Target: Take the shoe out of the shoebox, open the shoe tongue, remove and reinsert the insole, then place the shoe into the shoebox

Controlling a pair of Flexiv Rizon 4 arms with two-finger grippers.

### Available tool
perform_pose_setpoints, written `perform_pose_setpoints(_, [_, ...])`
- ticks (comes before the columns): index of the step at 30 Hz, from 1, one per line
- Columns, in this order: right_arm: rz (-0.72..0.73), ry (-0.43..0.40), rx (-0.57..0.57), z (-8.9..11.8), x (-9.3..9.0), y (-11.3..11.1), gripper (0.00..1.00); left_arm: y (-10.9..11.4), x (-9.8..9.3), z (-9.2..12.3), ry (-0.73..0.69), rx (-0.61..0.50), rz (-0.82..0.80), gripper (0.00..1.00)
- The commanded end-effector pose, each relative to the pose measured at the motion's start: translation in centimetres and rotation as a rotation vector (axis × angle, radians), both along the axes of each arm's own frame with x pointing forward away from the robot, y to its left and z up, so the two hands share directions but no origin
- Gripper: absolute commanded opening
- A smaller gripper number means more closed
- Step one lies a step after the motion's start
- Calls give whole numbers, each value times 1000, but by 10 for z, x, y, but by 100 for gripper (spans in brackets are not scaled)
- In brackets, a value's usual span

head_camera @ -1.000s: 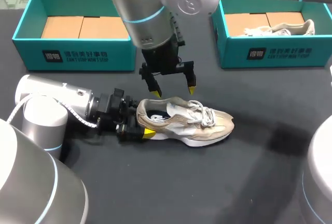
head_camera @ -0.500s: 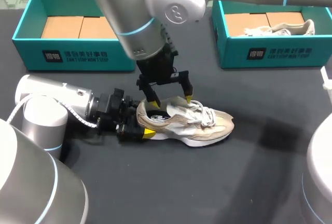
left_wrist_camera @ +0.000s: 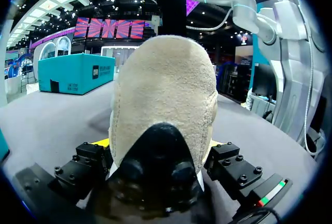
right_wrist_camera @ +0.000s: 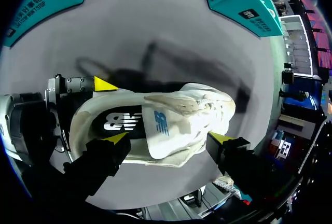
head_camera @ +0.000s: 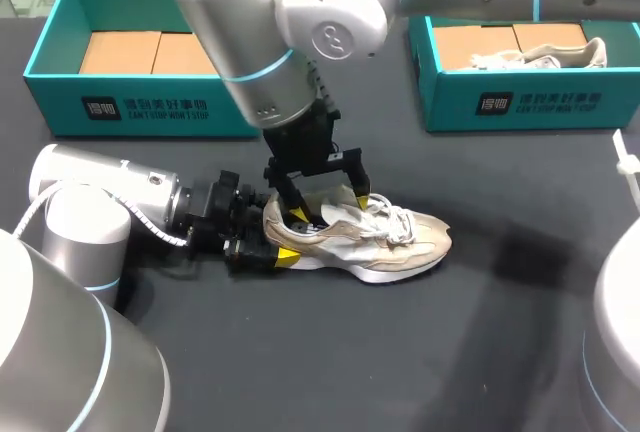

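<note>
Right gripper [head_camera: 329,206] spread over sneaker [head_camera: 395,237] collar, one tip inside the opening, other beside tongue [head_camera: 345,214]. Left gripper [head_camera: 266,240] pinches heel; sneaker lies on table [head_camera: 480,352], toe right. Risk: tip snags laces [head_camera: 398,217]; pull slips heel from clamp.

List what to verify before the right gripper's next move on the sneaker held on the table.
1. Beige mesh sneaker upright on the dark table: ok.
2. Left gripper shut on its heel: ok.
3. Right gripper open over the collar: ok.
4. Black insole seated inside: ok.
5. Tongue pulled open: not ok.
6. Right fingertips clear of the laces: cannot tell.
</note>
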State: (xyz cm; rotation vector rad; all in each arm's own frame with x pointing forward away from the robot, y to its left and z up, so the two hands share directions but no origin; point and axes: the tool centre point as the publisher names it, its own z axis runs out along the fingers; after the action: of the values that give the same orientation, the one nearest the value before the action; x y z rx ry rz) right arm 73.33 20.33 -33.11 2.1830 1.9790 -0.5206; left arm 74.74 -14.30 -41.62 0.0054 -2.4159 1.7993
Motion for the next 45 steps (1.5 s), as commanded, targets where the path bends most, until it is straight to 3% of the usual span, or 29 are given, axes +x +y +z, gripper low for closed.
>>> perform_pose_setpoints(1, [2,8,-6,-6,2,-1,100,-1,0,-2,0,2,1,0])
perform_pose_setpoints(17, [9,32,-16,-22,11,-10,74,-1,0,-2,0,2,1,0])
perform_pose_setpoints(24, [-13,27,-6,-25,13,-18,50,-1,0,-2,0,2,1,0])
perform_pose_setpoints(40, [-65,-26,43,-16,10,-33,35,-1,0,-2,0,2,1,0])
perform_pose_setpoints(45, [-78,-52,55,-11,9,-36,24,-1,0,-2,0,2,1,0])
